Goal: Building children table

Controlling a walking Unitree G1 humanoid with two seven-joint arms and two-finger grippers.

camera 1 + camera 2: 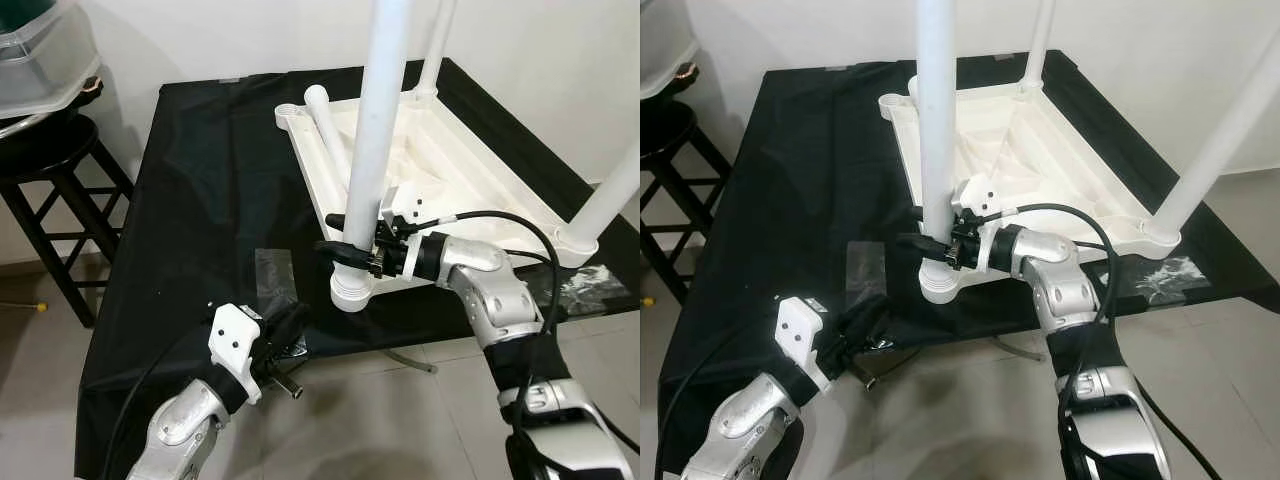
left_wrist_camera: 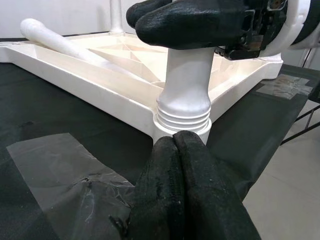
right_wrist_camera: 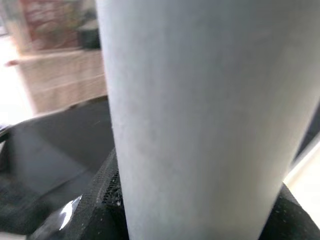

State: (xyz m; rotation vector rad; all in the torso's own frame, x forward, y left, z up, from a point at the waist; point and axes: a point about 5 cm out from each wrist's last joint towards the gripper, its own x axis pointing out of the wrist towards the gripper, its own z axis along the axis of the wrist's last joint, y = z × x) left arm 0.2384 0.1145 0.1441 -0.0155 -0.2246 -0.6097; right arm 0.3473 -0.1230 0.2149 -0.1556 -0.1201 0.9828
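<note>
The right hand (image 1: pixel 345 248) is clamped around the upright leg (image 1: pixel 375 150) of the upturned tabletop (image 1: pixel 470 170). The left hand (image 1: pixel 285 335) hangs at seven o'clock from it, fingers pressed together, empty.

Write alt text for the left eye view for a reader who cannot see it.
The right gripper clamps the base of an upright white table leg seated in a corner socket of an upside-down white tabletop on a black-covered table. A loose leg lies in the tabletop; the left gripper waits, shut, at the near edge.

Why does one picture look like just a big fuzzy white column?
In the right wrist view the table leg sits so close to the lens that it blurs; the room behind is washed out. The left wrist view is sharp, with glare on the clear tape. Both eye views are evenly lit and crisp.
</note>
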